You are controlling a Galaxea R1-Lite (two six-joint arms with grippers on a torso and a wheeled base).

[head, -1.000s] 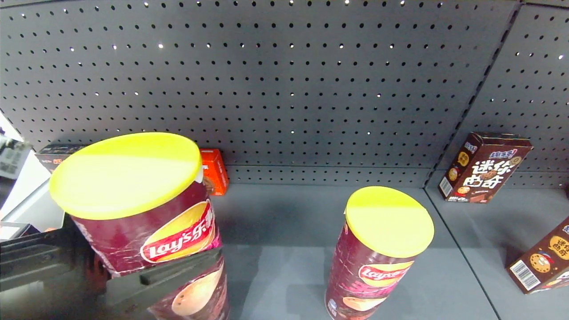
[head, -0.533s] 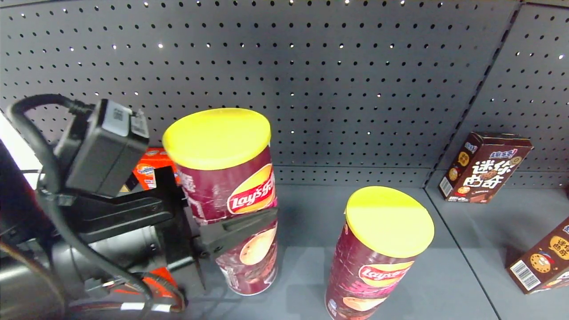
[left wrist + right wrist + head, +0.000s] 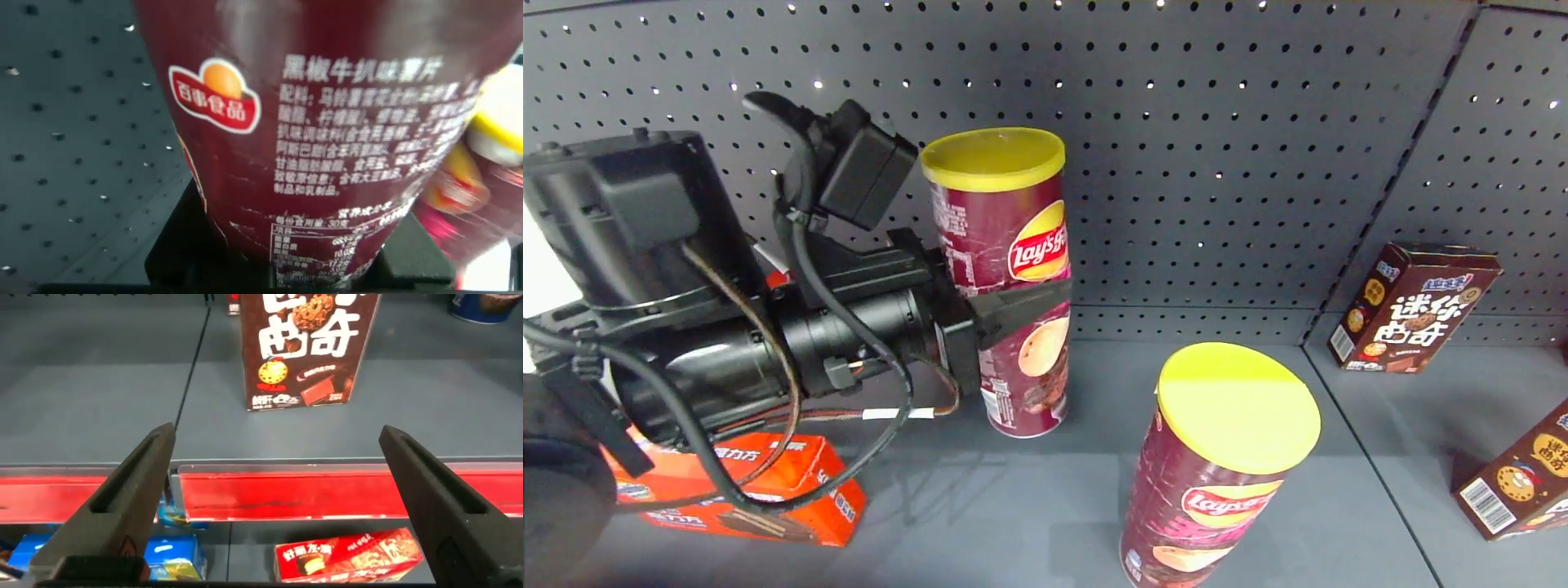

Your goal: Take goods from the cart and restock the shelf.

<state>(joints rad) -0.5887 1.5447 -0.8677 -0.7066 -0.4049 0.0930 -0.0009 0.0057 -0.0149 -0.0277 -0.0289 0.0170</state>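
My left gripper [image 3: 1018, 299] is shut on a maroon chip can with a yellow lid [image 3: 1001, 237], gripping it at mid-height. The can is upright, close to the pegboard at the back of the grey shelf [image 3: 1029, 523]. Its base is low over the shelf floor, and I cannot tell whether it touches. The can's label [image 3: 327, 139] fills most of the left wrist view. A second identical can [image 3: 1217, 465] stands nearer the front, to the right. My right gripper [image 3: 282, 506] is open and empty in front of a lower shelf.
An orange box [image 3: 760, 498] lies on the shelf under my left arm. Brown cookie boxes stand at the right [image 3: 1409, 310] and front right [image 3: 1515, 482]. The front right cookie box [image 3: 306, 347] stands behind a red shelf strip [image 3: 286, 494], with an orange box [image 3: 351, 555] below.
My left arm has carried the can from the near left deeper into the shelf and to the right, up to the pegboard. The second can has not moved.
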